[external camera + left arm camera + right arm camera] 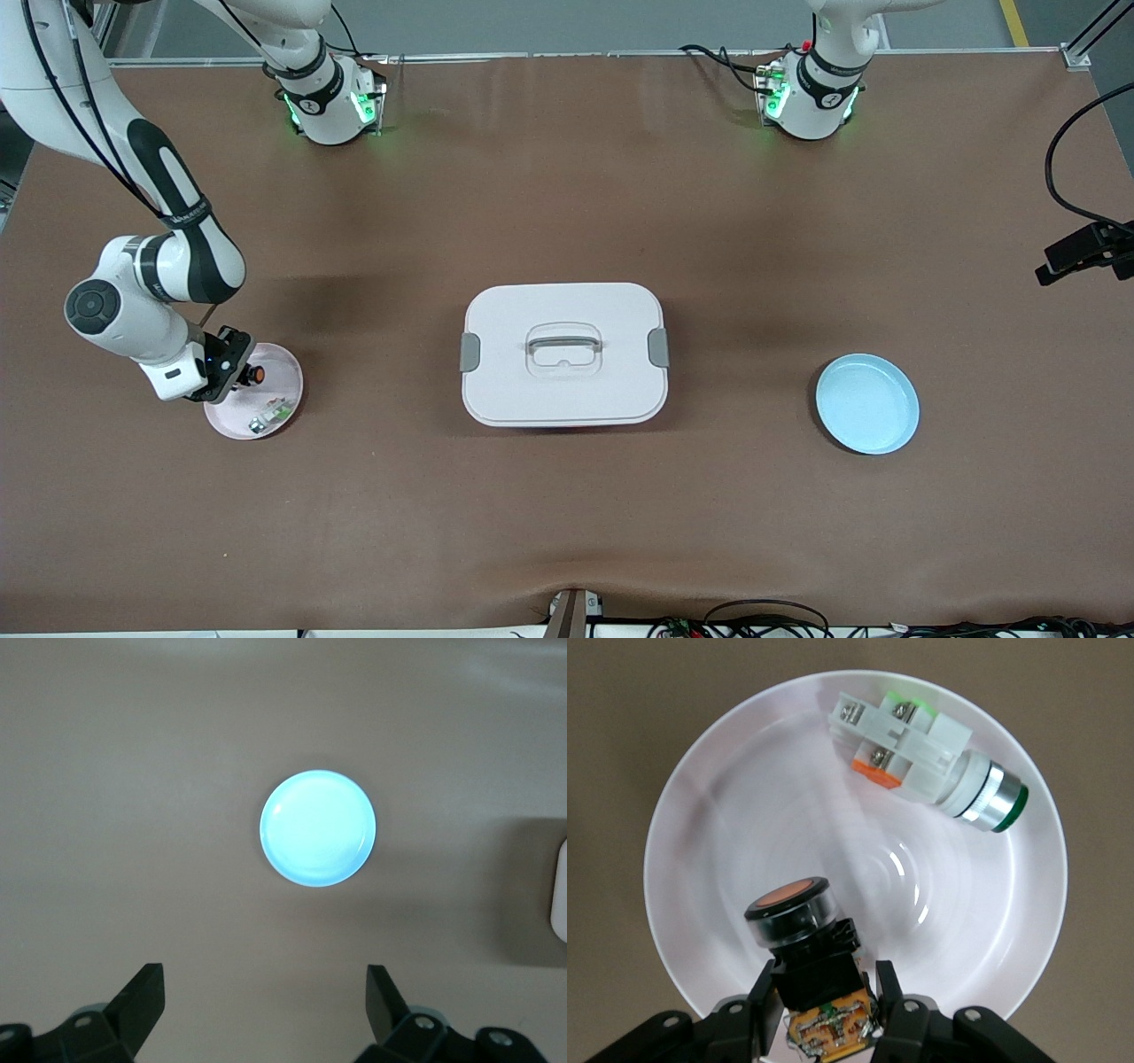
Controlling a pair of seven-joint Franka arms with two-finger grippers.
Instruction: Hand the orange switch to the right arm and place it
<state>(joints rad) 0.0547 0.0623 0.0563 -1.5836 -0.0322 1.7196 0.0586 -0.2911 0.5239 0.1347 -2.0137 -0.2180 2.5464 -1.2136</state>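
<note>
Here the right end effector (824, 997) seemingly grips the orange switch (799, 935) over the pink plate (726, 815); left end effector (266, 992) released.

Lab: bench-bolted arm bases (330, 106), loose cables (1067, 168)

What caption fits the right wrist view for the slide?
Right gripper, jaws shut on the orange switch, over the pink plate holding a green-and-white part.

The left gripper (263, 1001) shows only its fingertips (146, 988) — cut by the edge — and the white box (560, 890) only a sliver.
</note>
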